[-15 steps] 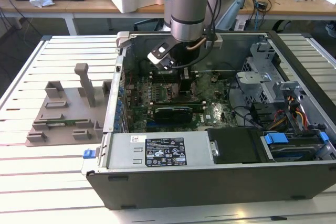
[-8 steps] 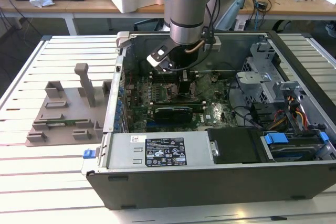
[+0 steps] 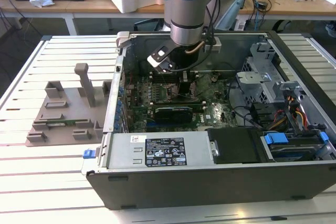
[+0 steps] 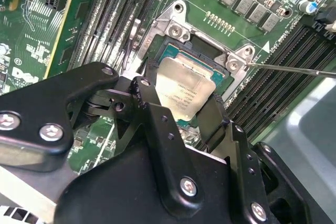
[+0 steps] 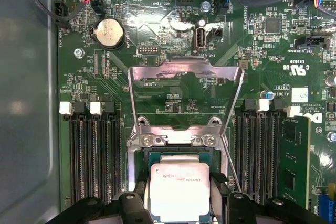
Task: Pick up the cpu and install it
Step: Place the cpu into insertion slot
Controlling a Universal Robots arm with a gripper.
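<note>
The cpu, a small square chip with a pale silver top, sits between my black fingertips, tilted slightly over the open socket on the green motherboard. In the first wrist view the cpu lies just over the socket frame, and the metal load plate stands folded back beyond it. My gripper is shut on the cpu's two opposite edges. In the exterior view the arm reaches down into the computer case, with the gripper low over the board.
A long black expansion card lies just in front of the gripper. Memory slots flank the socket on both sides, and a thin lever rod crosses beside it. A grey fixture plate sits outside the case at the exterior view's left.
</note>
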